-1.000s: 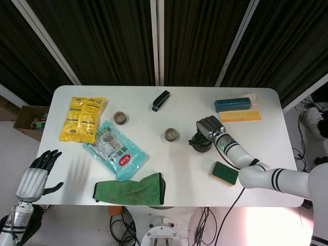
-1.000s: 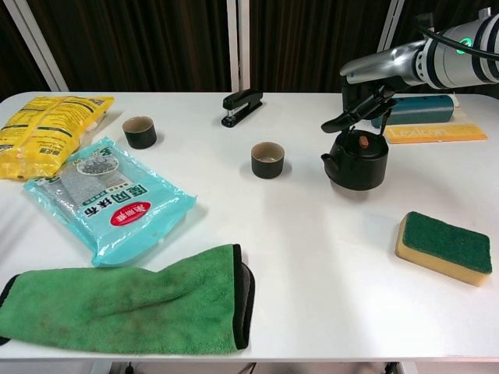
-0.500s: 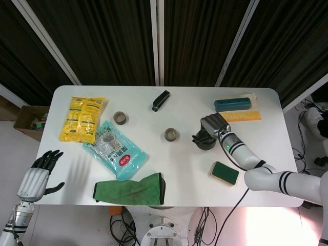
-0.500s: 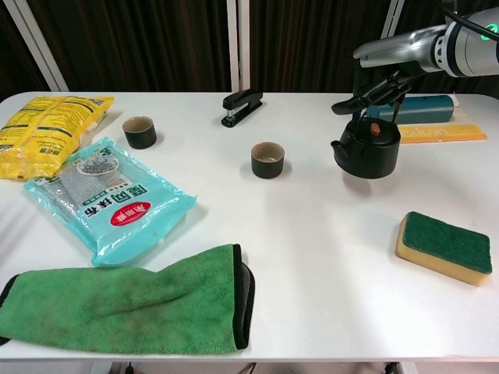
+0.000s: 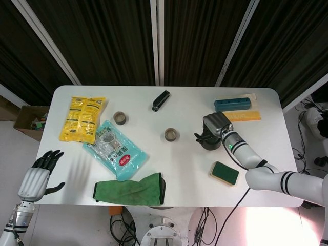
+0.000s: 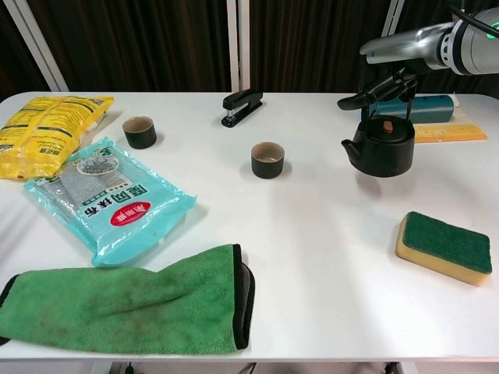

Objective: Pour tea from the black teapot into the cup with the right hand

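While the right hand (image 6: 390, 78) is gripping the black teapot (image 6: 382, 146) by its handle, just off the table (image 6: 312, 257), the cup (image 6: 267, 159) is sitting well to the hand's left w/ pouring not yet begun.

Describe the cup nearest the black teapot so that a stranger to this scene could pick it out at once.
On the white table, look near the centre, just in front of the black stapler. The cup stands there alone, left of the black teapot; the other cup sits beside the yellow and blue packets.
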Tool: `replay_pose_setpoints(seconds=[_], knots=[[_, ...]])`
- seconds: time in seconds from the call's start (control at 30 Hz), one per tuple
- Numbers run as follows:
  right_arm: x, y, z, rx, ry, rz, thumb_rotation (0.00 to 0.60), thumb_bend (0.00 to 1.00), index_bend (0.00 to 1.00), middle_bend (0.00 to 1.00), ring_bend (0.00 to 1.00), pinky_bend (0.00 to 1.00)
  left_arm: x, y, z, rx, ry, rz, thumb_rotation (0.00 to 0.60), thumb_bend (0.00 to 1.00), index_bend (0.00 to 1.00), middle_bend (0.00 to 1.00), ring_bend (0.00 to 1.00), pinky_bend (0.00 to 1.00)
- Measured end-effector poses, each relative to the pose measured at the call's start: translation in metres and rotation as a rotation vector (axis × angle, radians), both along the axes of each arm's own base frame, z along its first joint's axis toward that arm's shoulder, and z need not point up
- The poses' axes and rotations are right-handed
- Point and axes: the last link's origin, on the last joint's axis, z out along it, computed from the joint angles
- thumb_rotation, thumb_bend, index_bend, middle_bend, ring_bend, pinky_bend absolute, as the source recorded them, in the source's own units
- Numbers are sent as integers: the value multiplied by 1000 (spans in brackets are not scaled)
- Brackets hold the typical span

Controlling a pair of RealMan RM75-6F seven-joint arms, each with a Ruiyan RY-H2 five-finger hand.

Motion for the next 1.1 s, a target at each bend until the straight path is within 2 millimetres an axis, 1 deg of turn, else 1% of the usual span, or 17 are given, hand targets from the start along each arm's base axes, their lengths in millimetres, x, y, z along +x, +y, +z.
replay_pose_setpoints(seconds=[0.3, 0.33, 0.37, 0.4, 0.43, 0.47, 0.53, 0.67, 0.93, 1.1], knots=[[1, 0, 3, -10, -1, 9, 241, 342, 1000, 1000, 919, 641, 0, 1, -1, -4, 0, -2, 600, 130, 121, 87, 79, 227], [1, 0, 3, -10, -2, 10, 263, 352, 1000, 1000, 920, 641, 1, 1, -1, -3, -1, -4, 600, 130, 121, 87, 79, 227], [1, 0, 3, -10, -3, 11, 329, 382, 1000, 1000, 920, 642, 1, 1, -1, -3, -1, -5, 600, 130, 121, 87, 79, 227], [2, 0, 3, -10, -3, 12, 378, 403, 1000, 1000, 920, 642, 1, 1, -1, -2, -1, -6, 600, 129, 121, 87, 80, 227], [2, 0, 4, -10, -2, 15, 456, 439, 1000, 1000, 920, 642, 1, 1, -1, -2, -1, -7, 600, 130, 121, 87, 79, 227], [2, 0, 4, -11, 1, 18, 493, 460, 1000, 1000, 920, 642, 1, 1, -1, -2, -1, -7, 600, 130, 121, 87, 79, 227], [2, 1, 4, -15, 4, 23, 506, 457, 1000, 1000, 920, 642, 2, 1, -1, -1, 0, -9, 600, 130, 121, 87, 79, 227], [2, 1, 5, -18, 1, 26, 506, 430, 1000, 1000, 919, 642, 2, 1, 0, 2, 0, -10, 600, 130, 121, 87, 79, 227], [2, 2, 6, -23, -2, 30, 517, 432, 1000, 1000, 919, 642, 2, 1, -1, 0, 0, -7, 600, 130, 121, 87, 79, 227], [1, 2, 7, -27, -4, 28, 537, 445, 1000, 1000, 920, 642, 1, 1, -1, 0, 0, -5, 600, 130, 121, 87, 79, 227]])
